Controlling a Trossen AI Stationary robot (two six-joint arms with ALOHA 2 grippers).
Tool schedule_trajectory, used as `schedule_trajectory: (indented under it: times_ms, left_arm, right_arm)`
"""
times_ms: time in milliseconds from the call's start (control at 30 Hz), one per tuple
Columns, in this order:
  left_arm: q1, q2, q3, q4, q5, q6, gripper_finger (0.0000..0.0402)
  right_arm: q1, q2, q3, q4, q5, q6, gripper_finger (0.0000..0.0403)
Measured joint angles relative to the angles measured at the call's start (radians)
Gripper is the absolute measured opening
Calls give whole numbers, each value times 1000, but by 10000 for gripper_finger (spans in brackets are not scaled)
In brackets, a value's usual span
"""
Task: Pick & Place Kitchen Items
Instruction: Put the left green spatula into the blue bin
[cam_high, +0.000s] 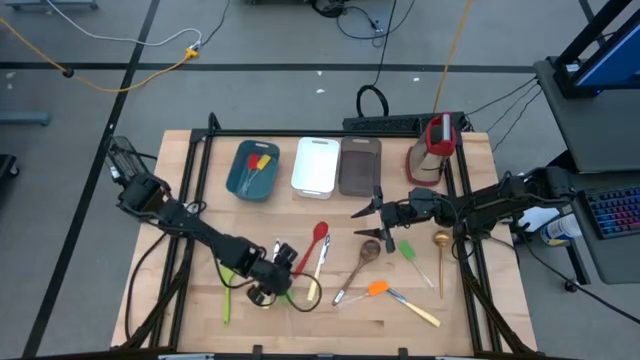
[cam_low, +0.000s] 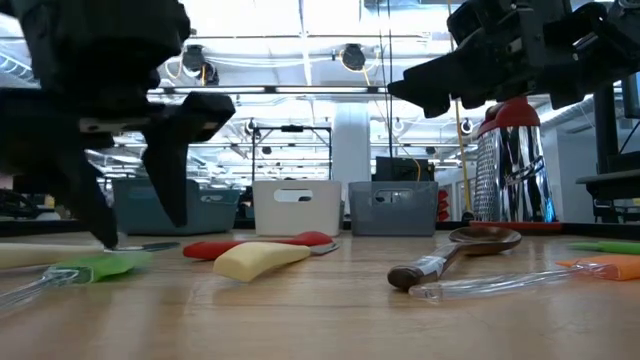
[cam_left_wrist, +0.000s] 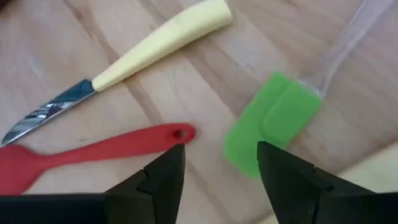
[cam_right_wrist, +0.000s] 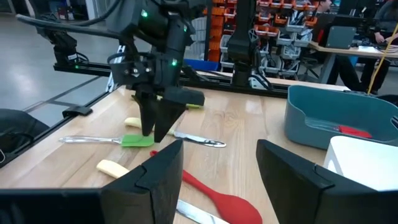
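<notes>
Hovering low over the front-left part of the table (cam_high: 190, 170), I am keeping my left gripper (cam_left_wrist: 221, 171) spread wide with nothing between its fingers, pointing down at a tight cluster of utensils: the green spatula (cam_left_wrist: 273, 121) is lying just ahead of my fingertips, the red spoon (cam_left_wrist: 93, 152) has its handle end right beside them, and a yellow-handled knife (cam_left_wrist: 158, 40) is lying a little farther on. Judging by that stance, I am either lining up on one of these or have just let one go, and the crowding is the trouble, since closing on the spatula could nudge the spoon handle. My right gripper (cam_high: 366, 211) is waiting higher up near the table's middle, jaws also apart and empty, facing across toward my left arm. Around it the wooden spoon (cam_high: 362, 260), another green spatula (cam_high: 407, 250), the gold spoon (cam_high: 441, 250) and the orange spatula (cam_high: 378, 288) are lying loose on the wood. Along the back, the teal tray (cam_high: 240, 185) is already holding a red and a yellow piece, while the white tray (cam_high: 316, 165) and grey-brown tray (cam_high: 359, 166) are looking empty, with the upright red-topped grater (cam_high: 437, 145) standing beside them
</notes>
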Motion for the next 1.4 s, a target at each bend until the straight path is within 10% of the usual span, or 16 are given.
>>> schedule_trajectory:
  times_ms: [1400]
  left_arm:
    - [-86, 76, 73, -56, -26, 302, 207]
  right_arm:
    - [0, 0, 0, -31, 0, 61, 196]
